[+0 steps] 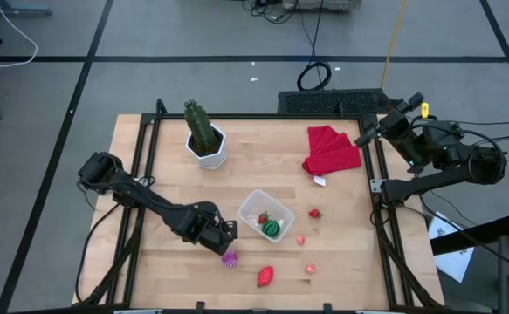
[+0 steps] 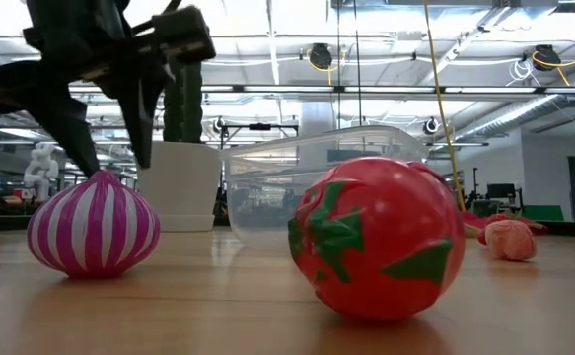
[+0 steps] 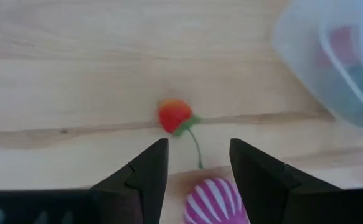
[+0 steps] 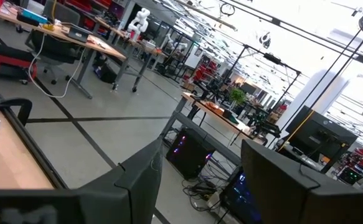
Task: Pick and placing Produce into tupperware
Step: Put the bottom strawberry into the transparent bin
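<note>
Left pincer (image 1: 229, 234) hovers spread and empty over the purple-and-white striped ridged piece (image 1: 230, 258), at seven o'clock of the small clear plastic tupperware (image 1: 256, 205). Inside already: the green striped melon (image 1: 273, 228) and one red berry (image 1: 263, 217). Five red and pink pieces wait on the wooden counter (image 1: 167, 166); the right pincer (image 4: 197, 180), parked off the edge at two o'clock, gapes empty.

Dark fingers (image 2: 80, 123) hang just above the purple striped piece (image 2: 93, 227) — beyond them the white pot (image 2: 180, 185) and clear tupperware (image 2: 297, 187); a red tomato (image 2: 376, 239) sits nearer the camera.
</note>
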`<state>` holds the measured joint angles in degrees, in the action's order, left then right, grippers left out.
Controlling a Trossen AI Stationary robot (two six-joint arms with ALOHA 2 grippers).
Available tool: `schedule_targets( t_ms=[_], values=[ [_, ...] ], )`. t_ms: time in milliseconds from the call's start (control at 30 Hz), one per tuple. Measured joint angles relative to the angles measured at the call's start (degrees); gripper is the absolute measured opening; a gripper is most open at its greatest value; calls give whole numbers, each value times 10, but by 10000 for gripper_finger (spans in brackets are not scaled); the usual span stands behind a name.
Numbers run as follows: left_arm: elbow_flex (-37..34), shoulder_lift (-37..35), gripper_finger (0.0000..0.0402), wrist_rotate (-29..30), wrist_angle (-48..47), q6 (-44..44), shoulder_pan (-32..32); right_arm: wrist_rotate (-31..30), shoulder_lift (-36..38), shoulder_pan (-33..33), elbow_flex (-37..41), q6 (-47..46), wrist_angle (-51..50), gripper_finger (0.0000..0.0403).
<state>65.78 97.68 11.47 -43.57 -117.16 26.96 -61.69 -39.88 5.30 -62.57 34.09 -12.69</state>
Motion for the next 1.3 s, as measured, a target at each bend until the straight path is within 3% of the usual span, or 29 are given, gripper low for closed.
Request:
schedule_targets(
  t_ms=[833, 1300],
  values=[
    [-8, 70, 175, -55, 51, 12, -33, 0, -1, 0, 0, 11, 0, 209],
    [-24, 69, 175, -58, 66, 0, -33, 0, -1, 0, 0, 11, 0, 209]
  ],
)
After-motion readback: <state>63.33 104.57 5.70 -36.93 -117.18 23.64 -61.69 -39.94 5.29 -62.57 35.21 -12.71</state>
